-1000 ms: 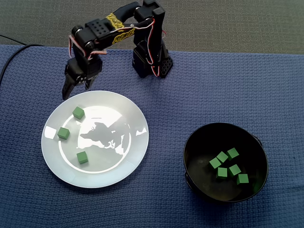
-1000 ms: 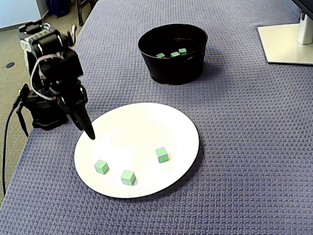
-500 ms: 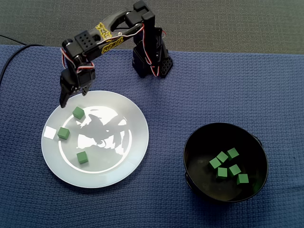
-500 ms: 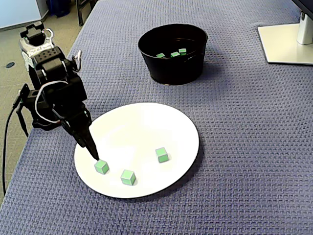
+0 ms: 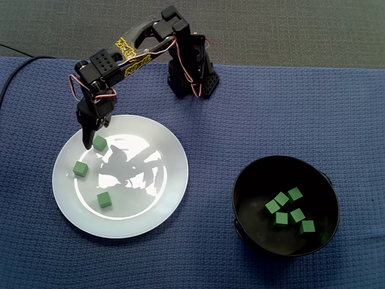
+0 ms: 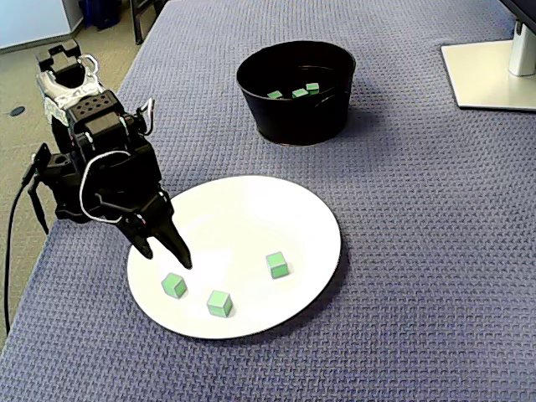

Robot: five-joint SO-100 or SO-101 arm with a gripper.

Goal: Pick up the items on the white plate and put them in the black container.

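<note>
A white plate (image 5: 171,150) (image 6: 310,218) lies on the blue cloth and holds three green cubes. One cube (image 5: 100,142) (image 6: 174,285) sits nearest the arm's base, a second (image 5: 80,168) (image 6: 219,303) beside it, and a third (image 5: 104,200) (image 6: 278,265) farther out. My gripper (image 5: 92,138) (image 6: 167,258) is open and points down over the plate's near rim. One fingertip stands right beside the first cube, and nothing is held. The black container (image 5: 239,174) (image 6: 293,117) stands apart from the plate with several green cubes inside.
The arm's base (image 5: 192,78) (image 6: 71,197) stands at the cloth's edge, with a black cable (image 6: 12,243) trailing off it. A white monitor foot (image 6: 494,75) sits at the far right corner in one fixed view. Blue cloth separates plate and container.
My gripper has swung from outside the plate's rim inward and down over the plate, ending beside the cube nearest the base. The cubes have not moved.
</note>
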